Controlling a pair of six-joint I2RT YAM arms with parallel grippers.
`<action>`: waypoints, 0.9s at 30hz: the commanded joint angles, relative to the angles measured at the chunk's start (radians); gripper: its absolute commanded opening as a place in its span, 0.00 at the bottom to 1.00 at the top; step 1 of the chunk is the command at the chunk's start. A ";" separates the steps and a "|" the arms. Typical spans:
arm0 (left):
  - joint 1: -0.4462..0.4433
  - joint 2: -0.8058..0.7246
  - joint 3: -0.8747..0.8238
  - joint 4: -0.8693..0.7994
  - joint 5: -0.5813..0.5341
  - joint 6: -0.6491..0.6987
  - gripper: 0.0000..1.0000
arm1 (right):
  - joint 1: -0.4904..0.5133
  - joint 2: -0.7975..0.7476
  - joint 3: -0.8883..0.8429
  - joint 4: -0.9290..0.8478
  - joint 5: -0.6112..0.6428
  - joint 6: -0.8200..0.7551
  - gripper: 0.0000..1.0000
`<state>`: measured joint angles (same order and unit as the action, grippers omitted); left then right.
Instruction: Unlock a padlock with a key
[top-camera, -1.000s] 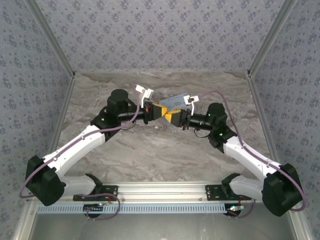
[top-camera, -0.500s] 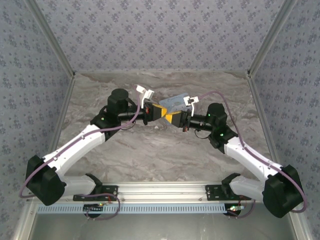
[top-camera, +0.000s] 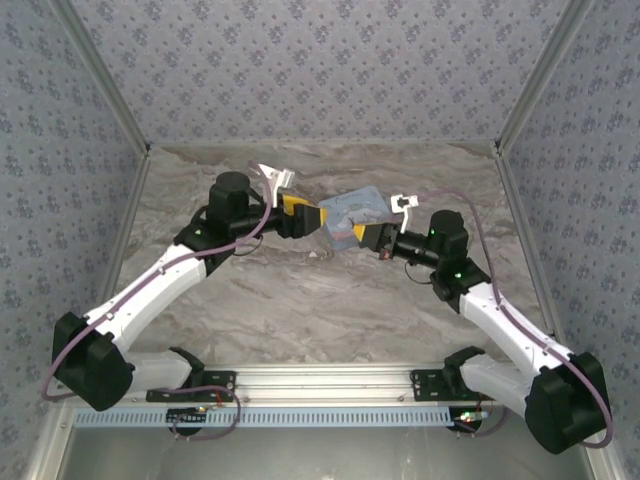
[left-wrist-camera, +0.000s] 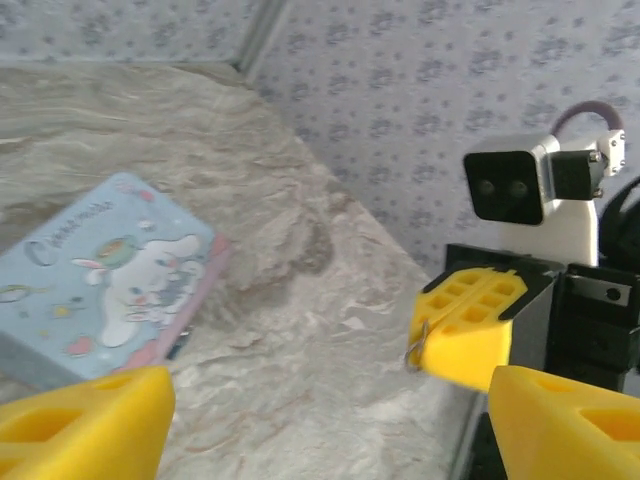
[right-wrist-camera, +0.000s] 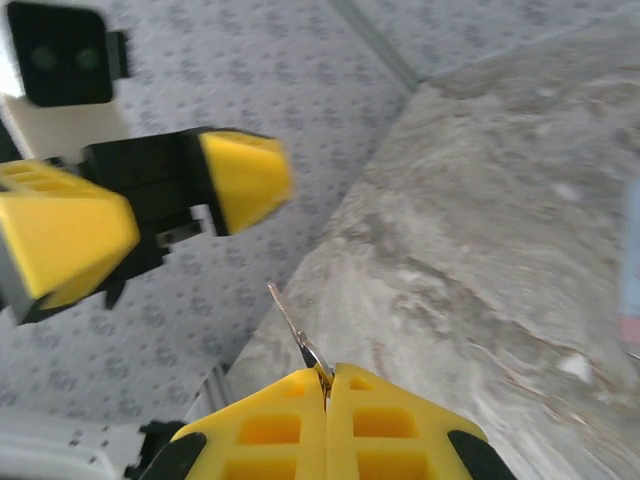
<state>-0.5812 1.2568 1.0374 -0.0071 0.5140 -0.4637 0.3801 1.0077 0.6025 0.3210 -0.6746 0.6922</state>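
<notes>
Key (right-wrist-camera: 293, 325): a thin, stiff, light metal sliver, probably slippery (a pinch could let it twist). The clenched right gripper (right-wrist-camera: 327, 375) holds its near end above the table (right-wrist-camera: 480, 250), tip protruding toward the left gripper (right-wrist-camera: 205, 215), whose jaws stand wide apart, holding nothing. Best hold: the head, flat faces against the pads.

Tin box (left-wrist-camera: 110, 275): we're seeing pale blue, white cartoon print.
Table (top-camera: 320, 310): we're catching grey marble veining.
Walls (top-camera: 320, 70): we're getting blue-grey floral speckle.
Right gripper (right-wrist-camera: 326, 380): we're seeing bright yellow.
</notes>
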 joint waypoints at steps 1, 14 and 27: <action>0.007 0.048 -0.004 -0.048 -0.141 -0.036 0.90 | -0.054 -0.049 -0.034 -0.163 0.112 0.016 0.00; -0.066 0.467 0.182 -0.147 -0.225 -0.151 0.99 | -0.222 -0.156 -0.108 -0.401 0.190 0.004 0.00; -0.081 0.692 0.303 -0.161 -0.215 -0.257 0.99 | -0.241 -0.153 -0.112 -0.419 0.175 -0.004 0.00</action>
<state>-0.6567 1.9327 1.3067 -0.1375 0.2981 -0.6964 0.1463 0.8654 0.5007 -0.0834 -0.4934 0.6910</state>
